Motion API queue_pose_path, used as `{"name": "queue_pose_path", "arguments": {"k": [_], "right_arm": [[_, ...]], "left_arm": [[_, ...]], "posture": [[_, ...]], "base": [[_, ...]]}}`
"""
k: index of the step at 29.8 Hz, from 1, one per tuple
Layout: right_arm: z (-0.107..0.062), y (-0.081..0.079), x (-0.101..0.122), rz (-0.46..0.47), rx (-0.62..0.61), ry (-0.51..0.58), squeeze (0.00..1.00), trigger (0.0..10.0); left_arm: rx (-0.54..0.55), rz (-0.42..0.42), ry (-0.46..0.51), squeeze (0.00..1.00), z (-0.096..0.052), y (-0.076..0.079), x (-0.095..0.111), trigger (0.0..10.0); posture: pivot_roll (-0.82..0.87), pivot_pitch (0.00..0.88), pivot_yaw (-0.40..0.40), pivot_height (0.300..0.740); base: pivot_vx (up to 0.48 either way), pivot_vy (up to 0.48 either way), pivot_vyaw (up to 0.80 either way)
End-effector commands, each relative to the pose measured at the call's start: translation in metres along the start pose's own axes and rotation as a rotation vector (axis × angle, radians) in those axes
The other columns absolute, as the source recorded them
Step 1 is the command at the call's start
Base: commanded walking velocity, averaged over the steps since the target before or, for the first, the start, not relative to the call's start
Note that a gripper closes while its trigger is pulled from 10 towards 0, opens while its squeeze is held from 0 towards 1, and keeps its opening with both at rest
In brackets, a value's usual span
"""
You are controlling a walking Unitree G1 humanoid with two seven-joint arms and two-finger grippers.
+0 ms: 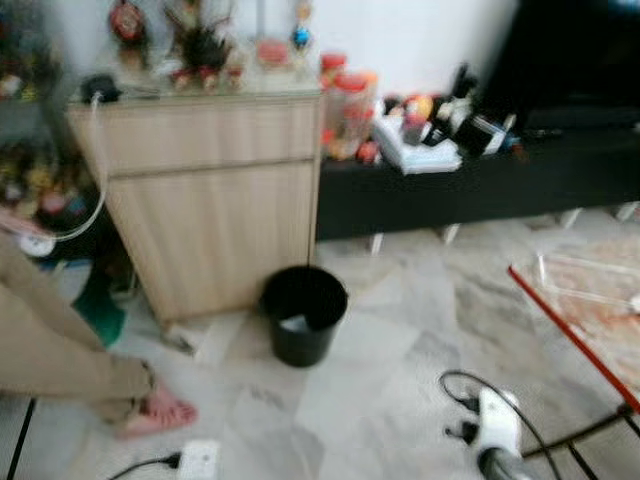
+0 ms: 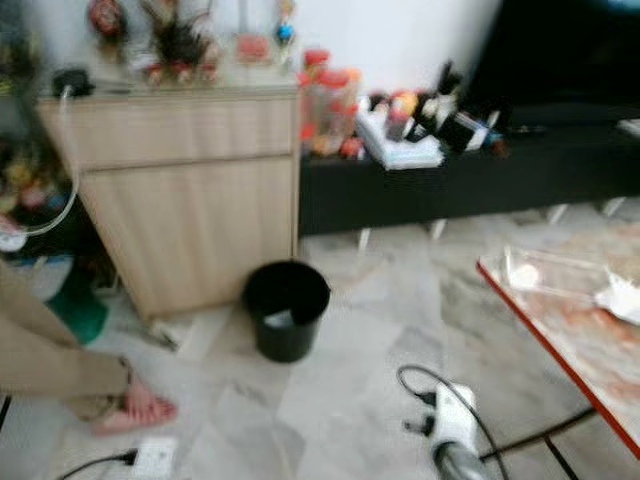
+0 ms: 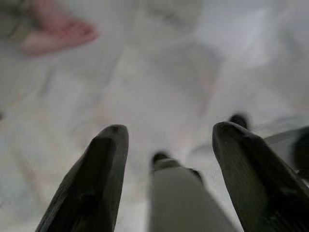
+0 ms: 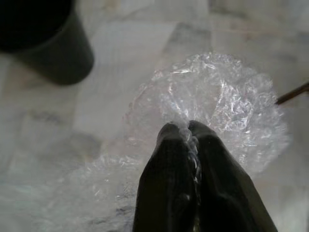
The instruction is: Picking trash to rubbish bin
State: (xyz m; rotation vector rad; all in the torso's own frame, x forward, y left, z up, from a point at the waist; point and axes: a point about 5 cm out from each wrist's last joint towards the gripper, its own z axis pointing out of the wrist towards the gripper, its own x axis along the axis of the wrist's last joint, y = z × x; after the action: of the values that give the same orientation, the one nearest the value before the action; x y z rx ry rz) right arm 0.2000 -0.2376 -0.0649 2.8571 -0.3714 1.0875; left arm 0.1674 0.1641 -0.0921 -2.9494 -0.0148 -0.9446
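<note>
The right gripper (image 4: pixel 187 129) is clenched on a wad of clear crinkled plastic wrap (image 4: pixel 217 101), its two black fingers pinched together with a fold of film caught between the tips. The wad hangs beyond the fingertips, above the marble floor (image 4: pixel 130 58); the pinch at one edge appears chosen to carry the light film without crushing it. The left gripper (image 3: pixel 166 145) is released, fingers spread and holding nothing, over bare floor.

The black rubbish bin (image 1: pixel 303 314) stands upright on the floor just in front of the wooden cabinet (image 1: pixel 210 200), mouth open, with something pale lying inside. In the right wrist view it sits near the held wrap but apart from it, so the drop is judged not yet made.

Obstructions: a person's bare foot rests near the bin, beside the cabinet. A red-edged table (image 1: pixel 560 320) stands on the robot's right.
</note>
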Motion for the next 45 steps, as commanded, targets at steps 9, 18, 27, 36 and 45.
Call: {"name": "queue_pose_path", "arguments": {"k": [9, 18, 27, 36, 45], "right_arm": [[0.0029, -0.0091, 0.0105, 0.024, 0.016, 0.032, 0.0, 10.0], [0.0033, -0.0123, 0.0109, 0.024, 0.026, 0.033, 0.0, 10.0], [0.0032, -0.0131, 0.0096, 0.01, 0.03, 0.026, 0.0, 10.0], [0.0028, -0.0139, 0.0068, -0.002, 0.034, 0.018, 0.0, 10.0], [0.0029, -0.0135, 0.0063, -0.006, 0.038, 0.007, 0.0, 10.0]], "left_arm": [[0.028, 0.013, -0.011, 0.0, -0.0006, -0.0103, -0.0022, 10.0], [0.023, 0.015, -0.015, 0.0, -0.0007, -0.0085, -0.0033, 10.0], [0.018, 0.018, -0.011, 0.0, -0.0002, -0.0064, -0.0014, 10.0], [0.012, 0.02, -0.008, 0.0, 0.0, -0.0038, -0.0007, 10.0], [0.015, 0.023, -0.017, 0.0, -0.0005, -0.0049, -0.003, 10.0]], "posture": [[0.02, 0.0, -0.091, 0.74], [0.02, 0.0, -0.089, 0.74], [0.02, 0.013, -0.089, 0.74], [0.02, 0.013, -0.089, 0.74], [0.02, 0.018, -0.093, 0.74]], "base": [[0.48, 0.0, 0.0], [0.48, 0.0, 0.0], [0.48, 0.0, 0.0], [0.48, 0.0, 0.51], [0.342, 0.0, 0.0]]}}
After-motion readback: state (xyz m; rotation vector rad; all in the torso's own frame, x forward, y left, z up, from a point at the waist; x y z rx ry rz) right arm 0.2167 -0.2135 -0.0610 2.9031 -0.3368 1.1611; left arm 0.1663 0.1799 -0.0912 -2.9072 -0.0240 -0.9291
